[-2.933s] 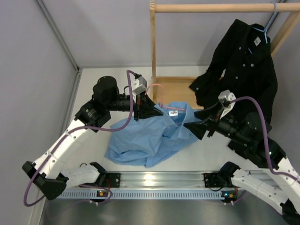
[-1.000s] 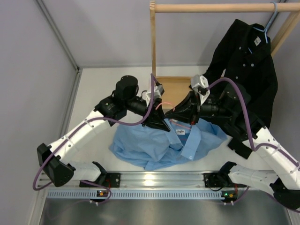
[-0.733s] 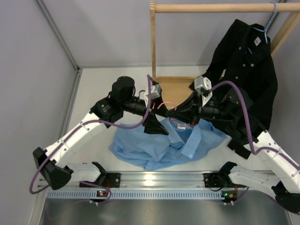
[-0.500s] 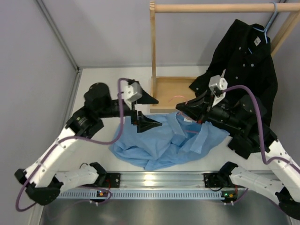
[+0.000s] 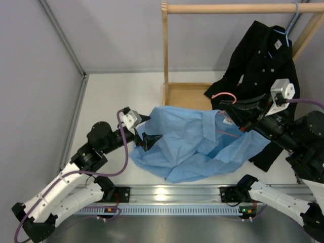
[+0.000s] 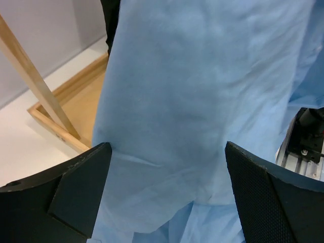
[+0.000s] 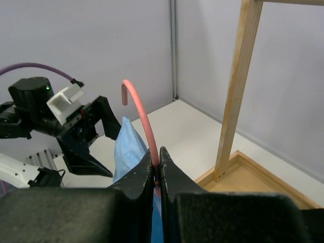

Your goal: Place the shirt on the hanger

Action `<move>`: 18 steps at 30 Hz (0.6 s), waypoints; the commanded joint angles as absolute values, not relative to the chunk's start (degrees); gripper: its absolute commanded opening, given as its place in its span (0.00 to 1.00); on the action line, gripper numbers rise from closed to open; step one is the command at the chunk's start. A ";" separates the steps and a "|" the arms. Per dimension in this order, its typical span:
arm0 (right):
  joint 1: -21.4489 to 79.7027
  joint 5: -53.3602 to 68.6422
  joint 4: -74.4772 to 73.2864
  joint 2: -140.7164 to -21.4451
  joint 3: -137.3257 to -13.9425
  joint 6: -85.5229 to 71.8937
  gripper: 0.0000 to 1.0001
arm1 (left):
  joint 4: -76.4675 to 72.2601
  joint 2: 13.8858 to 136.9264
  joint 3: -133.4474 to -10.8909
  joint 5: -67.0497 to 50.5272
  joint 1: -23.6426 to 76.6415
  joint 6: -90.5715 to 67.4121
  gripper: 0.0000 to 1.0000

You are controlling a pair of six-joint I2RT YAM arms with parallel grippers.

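The light blue shirt (image 5: pixel 192 144) hangs from the pink hanger, its lower part bunched on the table. Only the hanger's hook (image 5: pixel 223 95) and a short stretch of wire show above the collar. My right gripper (image 5: pixel 228 107) is shut on the hanger's neck (image 7: pixel 157 169), with the hook (image 7: pixel 137 106) curving up above the jaws and the shirt (image 7: pixel 126 147) below. My left gripper (image 5: pixel 147 129) stands open at the shirt's left edge and holds nothing. In the left wrist view the shirt (image 6: pixel 197 96) fills the space beyond the gripper (image 6: pixel 167 195).
A wooden rack stands at the back: a top rail (image 5: pixel 228 8), a post (image 5: pixel 165 50) and a base tray (image 5: pixel 187 95). A black shirt (image 5: pixel 263 66) hangs from it on a pale blue hanger (image 5: pixel 290 29), right behind my right arm. A metal rail (image 5: pixel 172 195) runs along the near edge.
My left gripper has opened, let go of the shirt and drawn back to the near left. My right gripper has carried the hanger up and to the right, with the shirt hanging from it.
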State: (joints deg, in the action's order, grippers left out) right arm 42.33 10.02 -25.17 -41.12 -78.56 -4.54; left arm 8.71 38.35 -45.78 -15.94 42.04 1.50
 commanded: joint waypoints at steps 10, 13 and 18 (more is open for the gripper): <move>42.36 11.78 -27.07 -42.28 -84.73 -3.60 0.00 | -14.14 51.94 -44.65 -17.14 42.10 -6.67 0.29; 42.45 11.43 -27.16 -42.01 -84.29 -3.52 0.00 | -17.13 52.56 -44.12 -16.18 42.10 -7.82 0.00; 42.36 7.22 -27.16 -41.14 -82.71 -3.34 0.00 | -16.53 50.63 -43.16 -9.78 42.10 -9.22 0.00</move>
